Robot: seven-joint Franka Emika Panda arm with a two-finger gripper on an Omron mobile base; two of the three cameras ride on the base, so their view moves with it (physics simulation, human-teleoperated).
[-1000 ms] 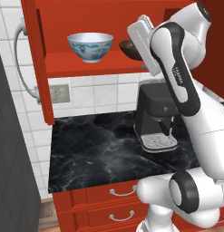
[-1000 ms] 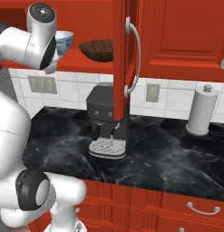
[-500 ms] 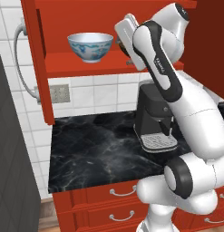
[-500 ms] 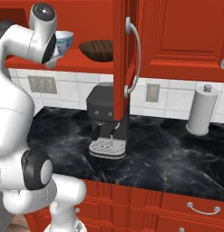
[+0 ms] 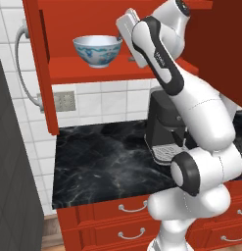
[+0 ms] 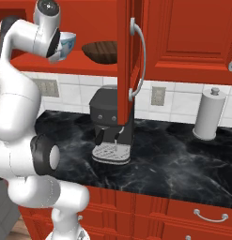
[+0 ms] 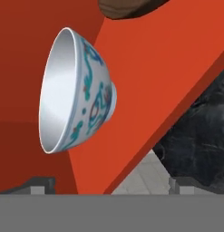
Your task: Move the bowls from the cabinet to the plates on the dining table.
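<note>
Blue-patterned bowl (image 5: 97, 49) sits upright on the cabinet's red shelf (image 5: 88, 69), toward its left end. Just right of that bowl, the gripper (image 7: 109, 183) hovers at shelf height, jaws spread wide, nothing between them. Further right on the shelf: dark wooden bowl (image 6: 99, 50). Below the shelf, coffee machine (image 6: 111, 124) on black counter (image 6: 183, 164).

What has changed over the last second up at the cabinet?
The arm has swung left along the shelf, away from the brown bowl and toward the blue-patterned bowl. The end effector is open, its fingertips spread wide apart, holding nothing. Both bowls stay on the shelf; the coffee machine and the open door are unchanged.
</note>
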